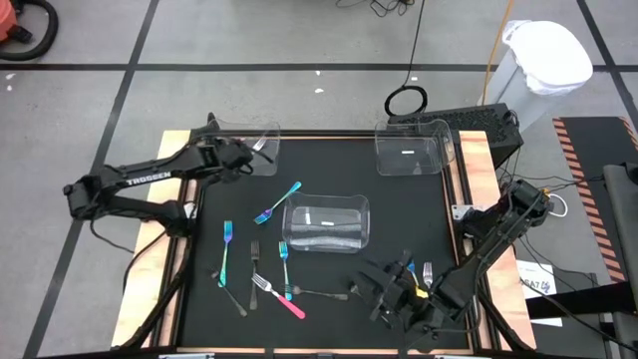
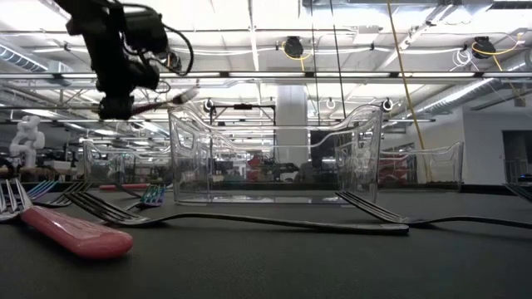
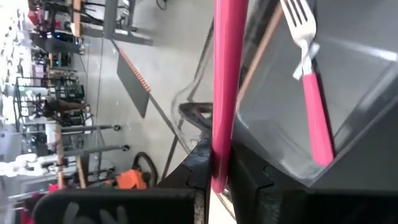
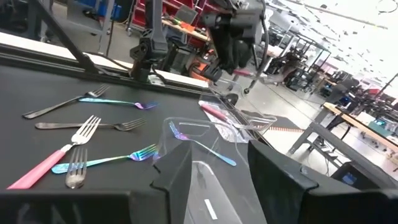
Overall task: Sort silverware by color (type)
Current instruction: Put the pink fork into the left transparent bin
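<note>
Your work surface is a black mat (image 1: 399, 229) on a table with pale wooden edges, standing on a grey floor marked with dark lines. Three clear plastic bins sit on it: one at the far left corner (image 1: 261, 140), one at the far right (image 1: 414, 150), one in the centre (image 1: 327, 223).

Your left gripper (image 1: 242, 155) hangs over the far-left bin, fingers nearly closed on a pink-handled utensil (image 3: 225, 87); its head is out of view in the left wrist view. A pink-handled fork (image 3: 311, 81) already lies inside that bin.

Your right gripper (image 1: 394, 289) rests low at the near right of the mat, fingers apart and holding nothing.

The remaining silverware lies loose on the mat, mostly left and near of the centre bin: an iridescent fork (image 1: 277, 203) just left of it, an iridescent piece (image 1: 226, 251) further left, a pink-handled fork (image 1: 277, 296) near the front, and grey forks (image 1: 319, 293) among them.

Beyond the table you have a white lined waste bin (image 1: 543, 60) at the far right, and an open workshop hall with ceiling strip lights in the low view
</note>
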Controlling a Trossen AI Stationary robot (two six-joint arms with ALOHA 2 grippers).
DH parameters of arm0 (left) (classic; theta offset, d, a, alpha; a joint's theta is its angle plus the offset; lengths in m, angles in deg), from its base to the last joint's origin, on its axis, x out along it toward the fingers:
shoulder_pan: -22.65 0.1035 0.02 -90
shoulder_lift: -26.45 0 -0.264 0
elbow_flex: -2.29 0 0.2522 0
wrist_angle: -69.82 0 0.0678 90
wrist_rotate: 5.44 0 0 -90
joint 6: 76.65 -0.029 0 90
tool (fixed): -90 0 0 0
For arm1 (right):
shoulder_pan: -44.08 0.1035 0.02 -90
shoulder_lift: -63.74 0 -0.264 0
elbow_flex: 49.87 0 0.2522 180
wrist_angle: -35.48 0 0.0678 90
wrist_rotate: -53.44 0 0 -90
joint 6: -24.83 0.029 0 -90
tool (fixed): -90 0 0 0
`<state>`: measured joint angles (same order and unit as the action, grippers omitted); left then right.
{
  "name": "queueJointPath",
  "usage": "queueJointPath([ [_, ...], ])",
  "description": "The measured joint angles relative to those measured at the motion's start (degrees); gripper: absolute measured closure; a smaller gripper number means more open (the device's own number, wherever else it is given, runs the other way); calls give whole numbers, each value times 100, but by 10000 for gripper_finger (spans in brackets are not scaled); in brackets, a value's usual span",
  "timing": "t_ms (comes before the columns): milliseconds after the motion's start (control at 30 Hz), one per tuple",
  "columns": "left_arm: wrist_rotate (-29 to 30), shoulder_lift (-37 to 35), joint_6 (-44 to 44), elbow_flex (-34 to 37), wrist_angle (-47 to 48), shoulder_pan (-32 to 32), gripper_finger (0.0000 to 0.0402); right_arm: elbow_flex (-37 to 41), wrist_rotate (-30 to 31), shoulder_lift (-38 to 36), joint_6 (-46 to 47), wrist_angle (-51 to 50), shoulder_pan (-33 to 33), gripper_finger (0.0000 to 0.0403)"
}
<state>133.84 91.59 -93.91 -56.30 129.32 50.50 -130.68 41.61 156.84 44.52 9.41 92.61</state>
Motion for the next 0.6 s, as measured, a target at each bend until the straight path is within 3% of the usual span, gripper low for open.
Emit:
queueJointPath([
  [200, -10, 472, -108, 25, -92, 210, 369, 0, 2, 0, -40, -1, -2, 252],
  [433, 12, 936, -1410, 25, -92, 217, 369, 0, 2, 0, -64, 2, -4, 252],
  [600, 398, 1195, -1505, 25, -261, 288, 369, 0, 2, 0, -64, 18, -4, 252],
])
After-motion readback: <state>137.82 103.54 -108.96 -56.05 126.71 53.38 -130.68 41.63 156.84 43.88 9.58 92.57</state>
